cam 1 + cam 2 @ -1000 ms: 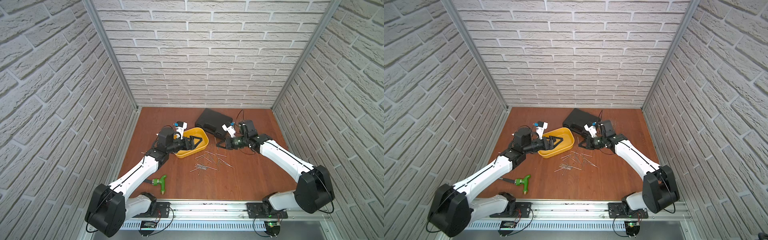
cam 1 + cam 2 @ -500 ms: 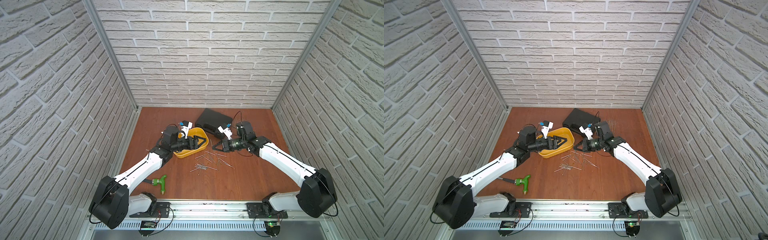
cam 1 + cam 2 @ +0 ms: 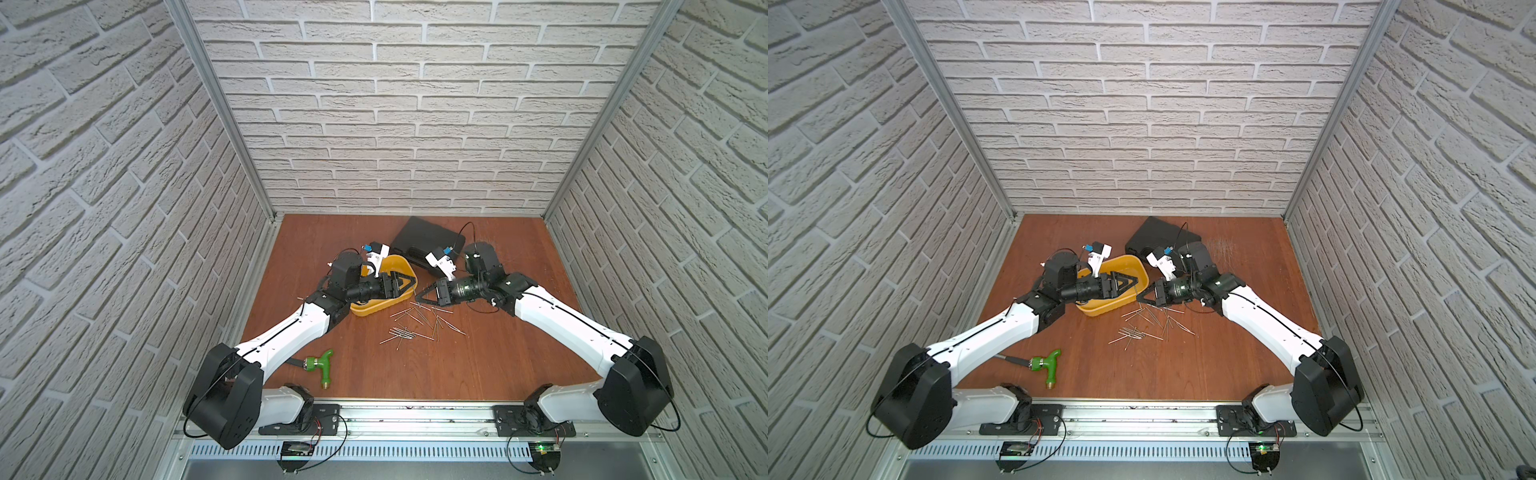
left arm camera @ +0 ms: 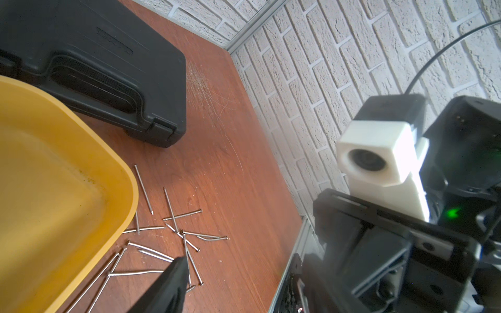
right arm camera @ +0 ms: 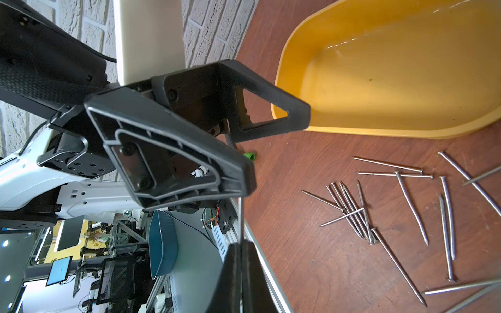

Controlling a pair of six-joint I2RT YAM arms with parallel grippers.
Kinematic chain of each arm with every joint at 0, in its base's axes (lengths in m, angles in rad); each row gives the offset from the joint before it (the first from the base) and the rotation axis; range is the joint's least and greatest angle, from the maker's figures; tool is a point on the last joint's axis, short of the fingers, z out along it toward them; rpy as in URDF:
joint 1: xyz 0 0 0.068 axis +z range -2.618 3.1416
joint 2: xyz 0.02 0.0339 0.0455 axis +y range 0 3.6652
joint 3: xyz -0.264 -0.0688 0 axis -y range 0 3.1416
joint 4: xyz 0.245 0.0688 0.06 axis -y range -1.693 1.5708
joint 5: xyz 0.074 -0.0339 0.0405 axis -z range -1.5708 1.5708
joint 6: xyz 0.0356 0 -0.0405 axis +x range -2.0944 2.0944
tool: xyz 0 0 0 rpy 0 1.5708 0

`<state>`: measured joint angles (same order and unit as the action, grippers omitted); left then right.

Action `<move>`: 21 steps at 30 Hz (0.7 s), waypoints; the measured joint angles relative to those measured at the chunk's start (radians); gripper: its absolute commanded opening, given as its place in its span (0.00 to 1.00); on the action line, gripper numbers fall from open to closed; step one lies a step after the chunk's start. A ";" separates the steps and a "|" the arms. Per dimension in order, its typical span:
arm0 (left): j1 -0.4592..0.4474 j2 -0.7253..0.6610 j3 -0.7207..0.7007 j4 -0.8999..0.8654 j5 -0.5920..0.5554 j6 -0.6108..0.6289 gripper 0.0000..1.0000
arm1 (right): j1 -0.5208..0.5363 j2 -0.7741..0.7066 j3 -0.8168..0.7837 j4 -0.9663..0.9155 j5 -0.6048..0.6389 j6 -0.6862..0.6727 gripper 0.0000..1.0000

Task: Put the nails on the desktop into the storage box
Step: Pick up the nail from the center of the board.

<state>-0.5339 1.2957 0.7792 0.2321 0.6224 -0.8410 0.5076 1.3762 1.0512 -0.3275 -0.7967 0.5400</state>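
Drawn tip to tip since a second ago by the seemingly empty shallow yellow plastic storage box (image 3: pixel 374 309): left gripper (image 3: pixel 409 286) agape, right gripper (image 3: pixel 419 297) pinching one thin silvery nail (image 5: pixel 240 219), other nails (image 3: pixel 401 332) strewn on the reddish-brown wooden desktop (image 3: pixel 478 365).

There's the storage box (image 3: pixel 370 309) left of centre on the counter (image 3: pixel 498 353), nails (image 3: pixel 401 332) strewn just in front and rightward, case (image 3: pixel 419 241) behind it, T-handled tool (image 3: pixel 320 365) front-left

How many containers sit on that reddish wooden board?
2: a shallow yellow plastic tub mid-board, and a black moulded plastic case just behind it, toward the back wall. None seems hidden.
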 measured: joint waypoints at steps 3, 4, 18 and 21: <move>-0.002 0.009 0.000 0.019 0.002 -0.014 0.64 | 0.011 0.001 0.004 -0.001 0.008 0.003 0.02; -0.002 0.012 0.000 0.025 0.004 -0.018 0.63 | 0.013 0.001 0.005 -0.001 0.011 0.003 0.02; -0.012 0.044 0.002 0.102 0.045 -0.087 0.33 | 0.022 0.008 0.027 -0.034 0.070 -0.006 0.02; -0.013 0.047 0.004 0.106 0.055 -0.096 0.31 | 0.024 0.008 0.030 -0.037 0.082 -0.010 0.02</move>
<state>-0.5465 1.3426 0.7834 0.3382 0.6777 -0.9371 0.5316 1.3838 1.0809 -0.3645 -0.7151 0.5301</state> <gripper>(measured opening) 0.319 0.062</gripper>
